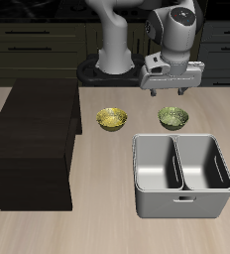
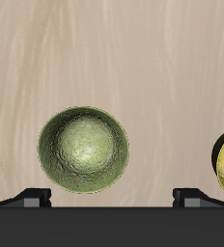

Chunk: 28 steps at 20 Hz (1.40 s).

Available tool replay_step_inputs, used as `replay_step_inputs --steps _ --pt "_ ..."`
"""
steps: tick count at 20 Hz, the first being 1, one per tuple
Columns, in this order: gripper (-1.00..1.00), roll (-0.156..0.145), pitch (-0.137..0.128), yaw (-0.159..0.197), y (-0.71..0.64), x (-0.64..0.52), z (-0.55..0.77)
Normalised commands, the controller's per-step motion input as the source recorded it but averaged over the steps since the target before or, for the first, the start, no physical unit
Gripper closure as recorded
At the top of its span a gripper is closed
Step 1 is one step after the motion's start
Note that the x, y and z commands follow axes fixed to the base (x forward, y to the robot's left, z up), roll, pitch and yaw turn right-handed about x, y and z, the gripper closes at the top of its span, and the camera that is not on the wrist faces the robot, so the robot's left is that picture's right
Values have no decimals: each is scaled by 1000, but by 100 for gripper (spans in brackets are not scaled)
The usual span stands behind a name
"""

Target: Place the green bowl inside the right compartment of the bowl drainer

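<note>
The yellow bowl [image 1: 111, 119] sits beside the cabinet [image 1: 33, 144]; further along, the green bowl [image 1: 172, 118] rests on the table [image 1: 87, 233] just behind the bowl drainer [image 1: 181, 203]. The gripper [image 1: 165, 91] hangs above it, empty, fingers spread wide. In the wrist view the green bowl [image 2: 83, 149] lies off-centre between the fingertips [image 2: 33, 197], so the descent likely needs a small sideways shift first.

— What is sitting on the wooden table [image 1: 107, 233]?
— A dark cabinet block [image 1: 33, 144], a yellow bowl [image 1: 111, 119] and the green bowl [image 1: 172, 118] farther back, and the grey bowl drainer [image 1: 181, 177] lying near the front edge.
</note>
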Motion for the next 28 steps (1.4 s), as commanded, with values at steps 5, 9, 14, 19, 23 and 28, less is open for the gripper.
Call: replay_step_inputs --steps 5,9,14,19,23,28 --pt "-100 -4 34 3 0 34 -256" --pt "-100 -7 21 8 -24 -53 -286" --pt "-100 -11 18 9 -46 -1 -243" --pt "-100 1 40 -2 -25 -10 -335" --pt "-100 6 30 5 -5 -59 -196" --pt "-100 1 9 1 -42 -23 -102"
